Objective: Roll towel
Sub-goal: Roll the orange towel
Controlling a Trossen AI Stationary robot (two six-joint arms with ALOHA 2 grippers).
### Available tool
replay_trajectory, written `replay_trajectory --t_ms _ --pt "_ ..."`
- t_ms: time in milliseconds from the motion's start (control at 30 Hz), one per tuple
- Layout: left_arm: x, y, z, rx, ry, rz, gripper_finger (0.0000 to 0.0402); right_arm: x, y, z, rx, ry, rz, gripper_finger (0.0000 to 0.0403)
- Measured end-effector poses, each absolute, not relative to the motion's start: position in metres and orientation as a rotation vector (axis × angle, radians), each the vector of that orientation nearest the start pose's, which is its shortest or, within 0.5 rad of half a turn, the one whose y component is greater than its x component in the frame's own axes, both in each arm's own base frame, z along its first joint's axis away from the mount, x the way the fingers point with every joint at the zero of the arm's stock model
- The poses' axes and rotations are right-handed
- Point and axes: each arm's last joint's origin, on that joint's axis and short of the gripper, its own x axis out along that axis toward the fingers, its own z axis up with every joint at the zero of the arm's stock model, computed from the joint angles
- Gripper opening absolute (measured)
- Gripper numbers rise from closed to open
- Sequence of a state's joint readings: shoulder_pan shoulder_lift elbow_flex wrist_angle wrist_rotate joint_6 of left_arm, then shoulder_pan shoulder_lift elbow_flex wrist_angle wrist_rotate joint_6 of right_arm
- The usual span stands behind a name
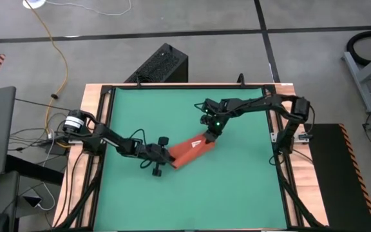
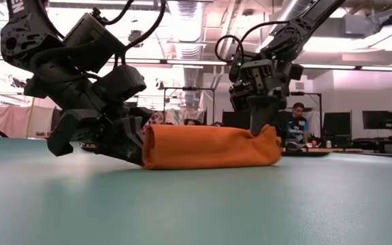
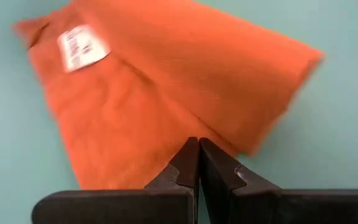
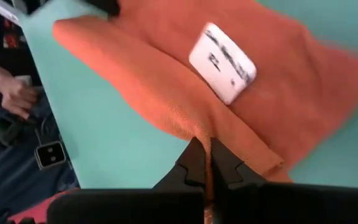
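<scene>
Left hand [image 1: 166,156]: fingers pressed together, empty, against the near-left end of the towel [image 1: 190,151]. Right hand [image 1: 209,136]: fingers closed on the cloth's opposite end, a thin fold caught between them. Towel: orange-red, folded into a low bundle, white tag [image 4: 222,62] facing up, lying near the middle of the green mat [image 1: 250,187] on the desk.

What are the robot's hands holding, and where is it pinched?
Only the right gripper pinches the orange towel, at one end; the left gripper is shut empty against the opposite end.
</scene>
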State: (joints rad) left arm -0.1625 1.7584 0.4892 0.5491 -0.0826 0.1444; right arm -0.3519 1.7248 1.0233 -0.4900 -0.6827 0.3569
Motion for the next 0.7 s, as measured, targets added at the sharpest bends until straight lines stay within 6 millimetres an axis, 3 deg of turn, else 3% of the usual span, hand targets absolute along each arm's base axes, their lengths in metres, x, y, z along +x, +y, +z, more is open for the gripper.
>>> replay_trajectory --t_ms 700 --pt "0.27 -0.047 0.085 0.22 0.675 -0.14 0.0 0.313 -0.107 0.173 0.872 0.98 0.031 0.0009"
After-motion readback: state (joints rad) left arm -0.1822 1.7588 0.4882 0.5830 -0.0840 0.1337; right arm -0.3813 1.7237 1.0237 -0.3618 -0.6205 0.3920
